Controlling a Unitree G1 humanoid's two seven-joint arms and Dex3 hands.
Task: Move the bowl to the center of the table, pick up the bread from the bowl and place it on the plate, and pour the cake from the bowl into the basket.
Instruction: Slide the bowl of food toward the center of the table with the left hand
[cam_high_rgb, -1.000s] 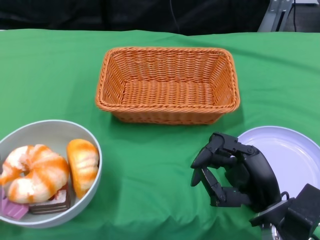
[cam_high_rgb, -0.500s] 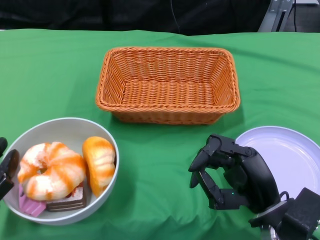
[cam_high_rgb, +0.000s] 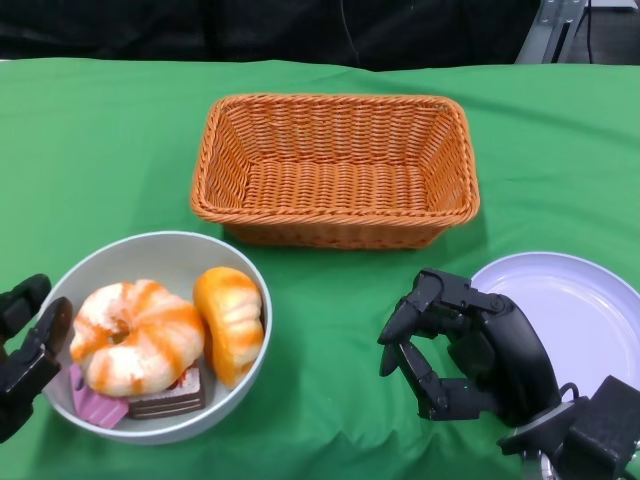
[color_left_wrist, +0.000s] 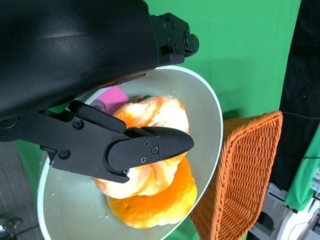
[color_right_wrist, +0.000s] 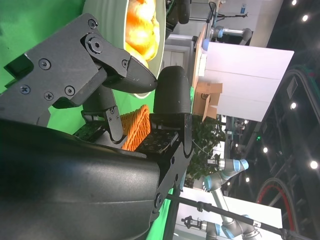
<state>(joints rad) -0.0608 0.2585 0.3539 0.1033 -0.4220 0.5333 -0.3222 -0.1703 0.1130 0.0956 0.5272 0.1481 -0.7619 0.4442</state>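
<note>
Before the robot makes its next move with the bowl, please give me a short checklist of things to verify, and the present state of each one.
1. Left hand has a grip on the bowl: cannot tell; its fingers sit at the rim, but a firm hold is not visible.
2. Bowl at the table's center: not ok; it lies at the near left, in front of the basket.
3. Bread and cake inside the bowl: ok.
4. Basket empty and upright: ok.
5. Plate empty, ready for the bread: ok.
6. Right hand holds nothing: ok; it sits beside the plate with its fingers curled.
</note>
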